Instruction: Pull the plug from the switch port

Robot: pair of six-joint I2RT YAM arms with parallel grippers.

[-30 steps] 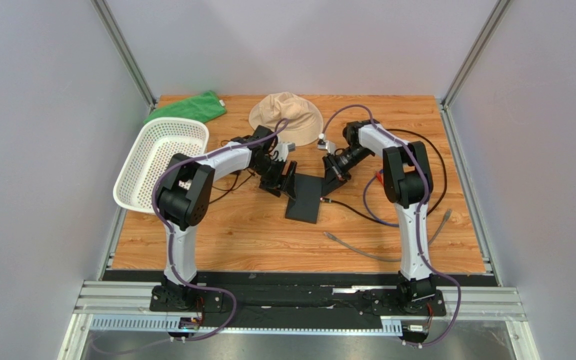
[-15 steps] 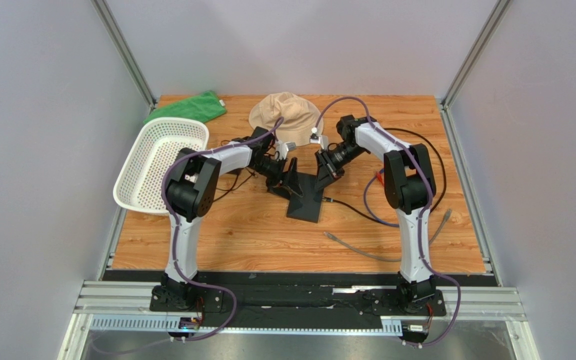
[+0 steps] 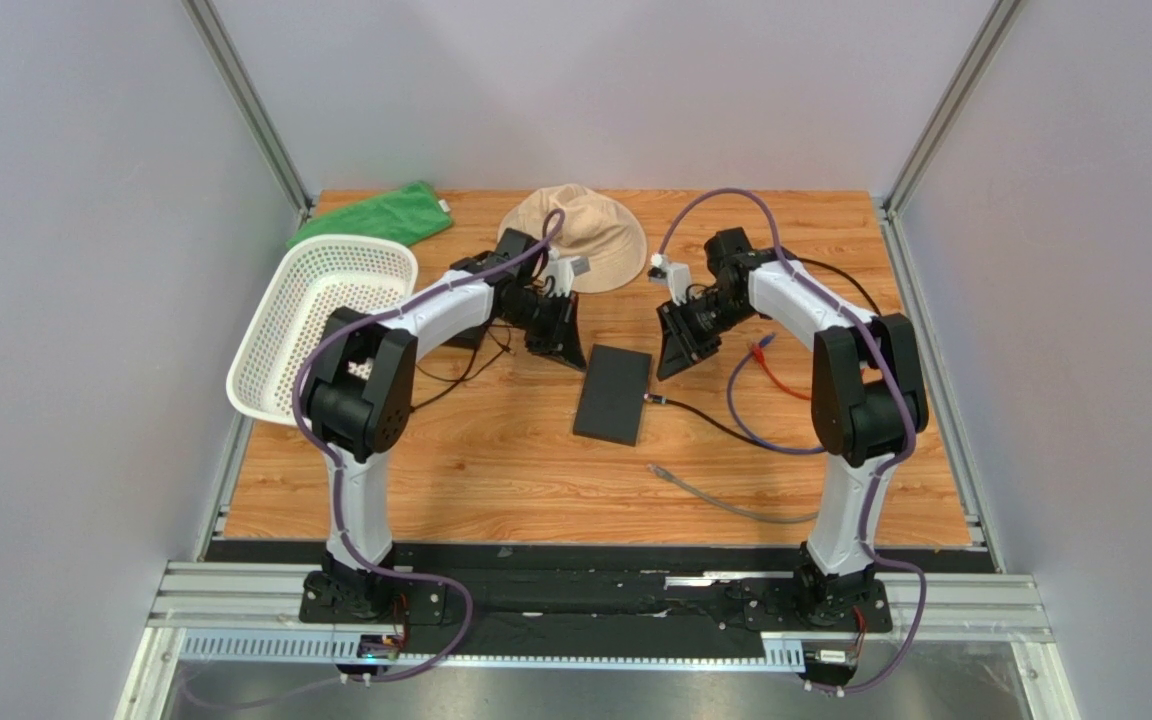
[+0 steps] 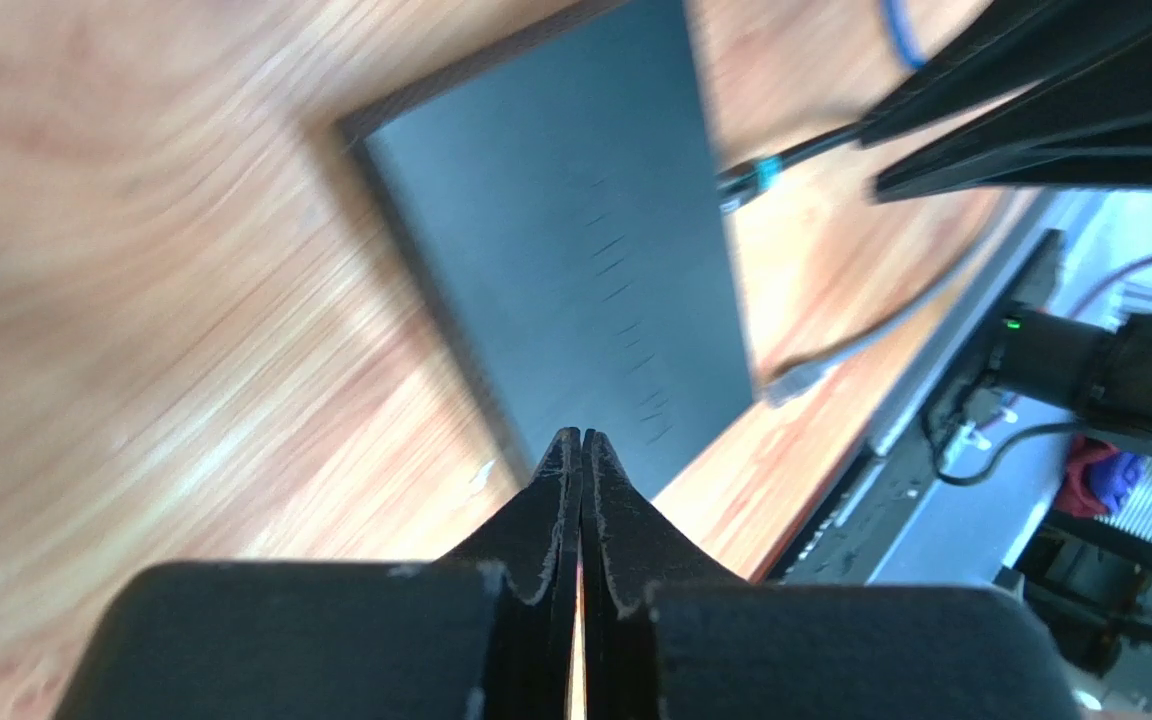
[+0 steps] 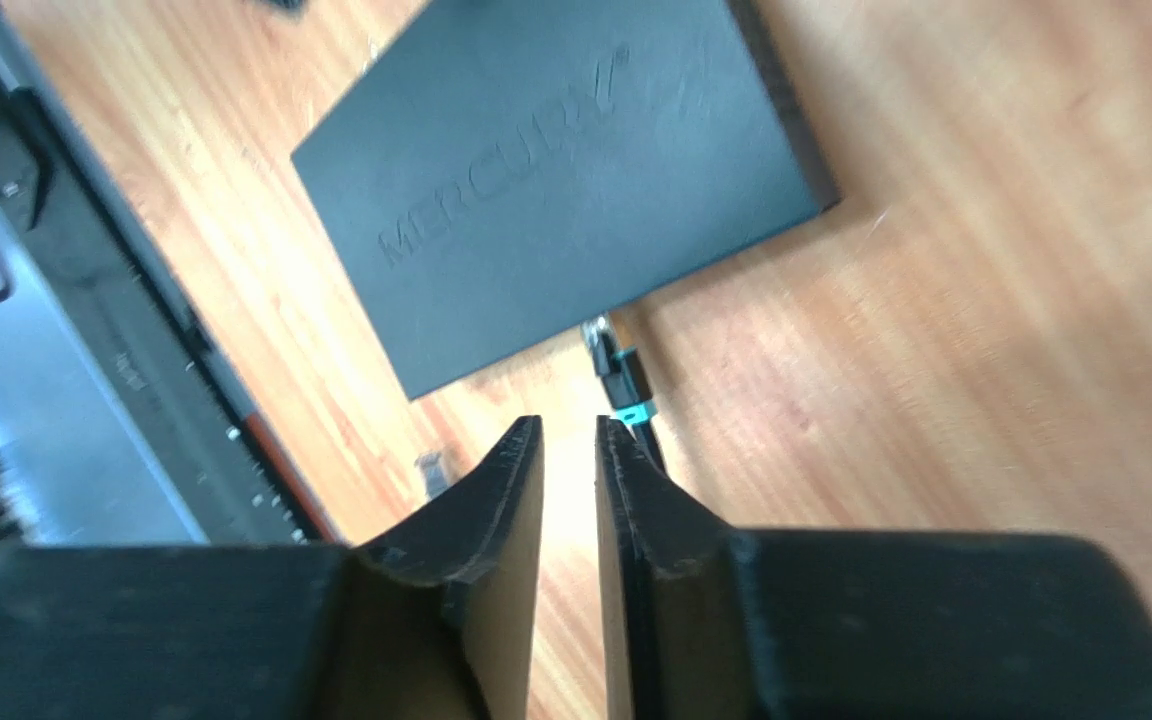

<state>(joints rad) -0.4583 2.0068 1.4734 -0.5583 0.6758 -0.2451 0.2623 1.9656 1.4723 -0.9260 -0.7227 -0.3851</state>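
On the bench (image 3: 462, 480), the left hand (image 4: 582, 438) is closed empty, the right hand (image 5: 569, 423) slightly parted, empty; plug (image 5: 621, 378) seating in the switch (image 5: 567, 165) is indeterminate.

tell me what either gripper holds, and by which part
Nothing: left gripper shut empty; right gripper slightly open, empty, near the teal-collared black cable plug.

**Wooden table and what it carries**

A wood-grain table (image 3: 462, 480) holds a scatter of things. The switch (image 3: 614, 393) lies flat near the middle. A black cable (image 3: 710, 425) runs off to its right, with the plug (image 3: 659, 401) just beside its edge — whether it is seated or free cannot be told. A white basket (image 3: 319, 323) sits at the left edge, a green cloth (image 3: 372, 215) in the far left corner and a beige hat (image 3: 575, 233) at the back. A grey cable (image 3: 717, 500) lies loose nearer the front.
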